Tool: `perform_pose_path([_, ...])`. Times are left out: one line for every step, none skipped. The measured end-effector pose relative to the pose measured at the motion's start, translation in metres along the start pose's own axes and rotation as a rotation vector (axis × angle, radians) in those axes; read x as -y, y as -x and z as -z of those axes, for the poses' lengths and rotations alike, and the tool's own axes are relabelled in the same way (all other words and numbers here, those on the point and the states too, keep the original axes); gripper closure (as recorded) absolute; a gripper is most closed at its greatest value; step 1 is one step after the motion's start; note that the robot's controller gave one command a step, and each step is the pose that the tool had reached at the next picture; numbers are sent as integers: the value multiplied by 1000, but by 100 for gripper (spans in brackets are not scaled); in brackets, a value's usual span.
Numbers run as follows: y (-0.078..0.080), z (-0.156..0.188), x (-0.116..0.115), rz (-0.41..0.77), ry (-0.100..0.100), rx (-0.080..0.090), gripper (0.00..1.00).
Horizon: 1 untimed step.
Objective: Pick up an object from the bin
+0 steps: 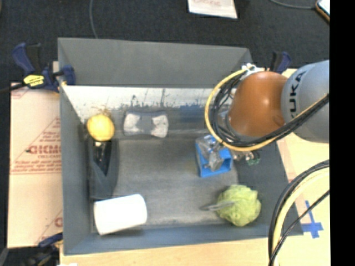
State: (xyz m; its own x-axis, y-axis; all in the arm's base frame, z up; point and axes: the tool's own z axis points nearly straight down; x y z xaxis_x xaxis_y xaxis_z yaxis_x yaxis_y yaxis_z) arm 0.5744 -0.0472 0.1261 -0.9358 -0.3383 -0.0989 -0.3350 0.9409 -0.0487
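The grey arm [310,101] carries the letters "UKA" in black, running up its side; the start of the word is hidden by the orange cover [258,104]. Nothing lying in the bin [155,65] bears writing that can be read.

The arm comes in over the bin's right edge. The cover and a loop of black and yellow cables [213,112] sit above the claw [211,153] and hide most of it. Whether the claw is released or clenched cannot be told. Its metal tip shows just over the blue block [223,164], which lies on the floor towards the right wall, near the back wall. Whether tip and block touch cannot be told.

Six things lie in the bin, one of each kind:
- The blue block lies under the claw.
- A green fuzzy ball [241,205] sits in the front right corner, near the block but apart from it, with a thin grey sliver sticking out on its left.
- A white roll [120,213] lies on its side in the front left corner.
- A black piece [101,168] lies along the left wall.
- A yellow ball [100,127] rests at the back end of the black piece.
- A clear packet [146,124] lies against the back wall, beside the yellow ball.

The middle of the floor lies open between them.
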Motion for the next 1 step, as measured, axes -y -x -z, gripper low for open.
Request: perform_pose_path([0,0,0,0,0,0,100])
